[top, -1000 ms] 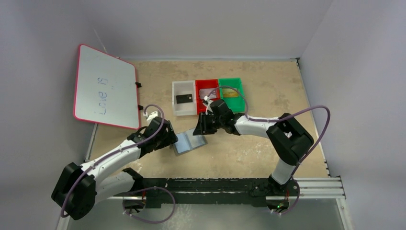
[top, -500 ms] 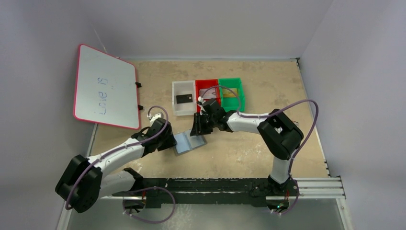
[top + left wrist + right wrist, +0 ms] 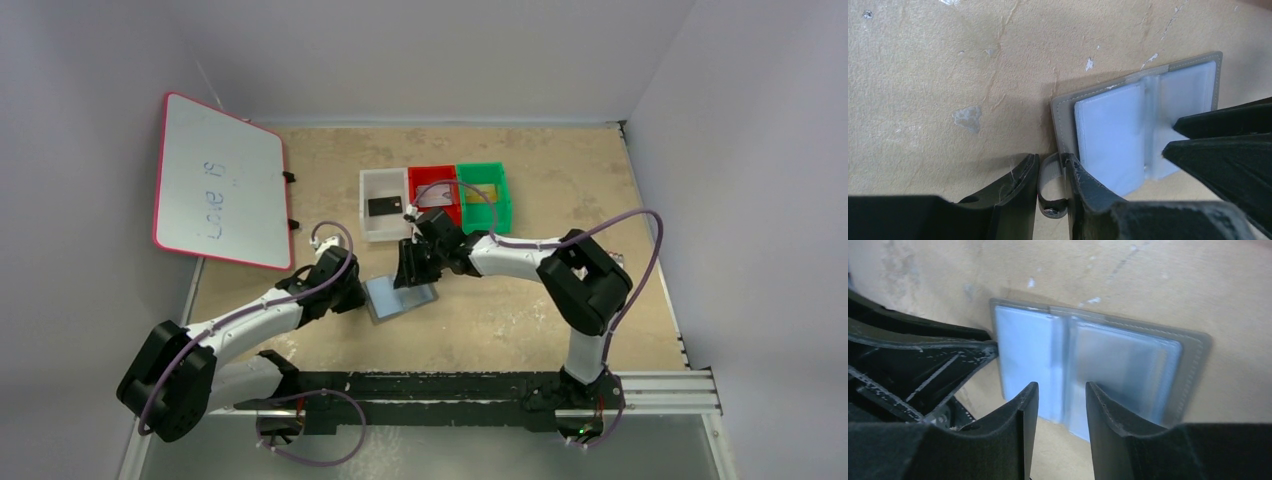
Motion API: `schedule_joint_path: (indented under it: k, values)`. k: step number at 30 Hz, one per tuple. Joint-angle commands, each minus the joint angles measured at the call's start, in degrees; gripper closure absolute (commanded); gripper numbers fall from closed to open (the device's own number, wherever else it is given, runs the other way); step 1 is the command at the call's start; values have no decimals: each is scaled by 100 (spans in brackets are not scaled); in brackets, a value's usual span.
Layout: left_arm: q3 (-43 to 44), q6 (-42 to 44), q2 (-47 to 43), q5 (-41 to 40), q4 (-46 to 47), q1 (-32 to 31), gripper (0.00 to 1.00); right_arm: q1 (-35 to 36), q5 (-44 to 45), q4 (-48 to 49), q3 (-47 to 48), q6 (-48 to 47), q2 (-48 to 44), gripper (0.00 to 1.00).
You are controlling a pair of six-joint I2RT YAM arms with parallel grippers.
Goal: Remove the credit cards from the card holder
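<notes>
The grey card holder [image 3: 402, 297] lies open on the table, its bluish pockets facing up. My left gripper [image 3: 352, 291] is at its left edge. In the left wrist view it [image 3: 1050, 167] is closing on the holder's strap tab [image 3: 1050, 176], next to the holder [image 3: 1108, 130]. My right gripper [image 3: 409, 274] hovers over the holder's far side. In the right wrist view it [image 3: 1060, 392] is open by a narrow gap, straddling the middle fold of the pockets [image 3: 1123, 360]. A black card [image 3: 384, 206] lies in the white tray [image 3: 368, 222]. A gold-yellow card [image 3: 483, 194] lies in the green tray [image 3: 503, 205]. A silvery-grey card lies in the red tray.
A red tray [image 3: 416, 180] stands between the white and green trays, behind the right gripper and partly crossed by its cable. A whiteboard with a pink rim [image 3: 218, 180] lies at the back left. Bare tan table shows at right and front.
My right gripper has moved slightly left and down, over the holder's far side. The left gripper has stayed at the holder's left edge.
</notes>
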Motion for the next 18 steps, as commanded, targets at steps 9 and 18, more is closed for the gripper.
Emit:
schedule_joint_path:
  k: [9,18]
  values:
    - [-22,138,-47,-6,184,-8,78,1,1411,-1342,250,-225,-567,54]
    - [-2,59,-93,79,271,-3,79,19,1091,-1066,320,-338,-253,59]
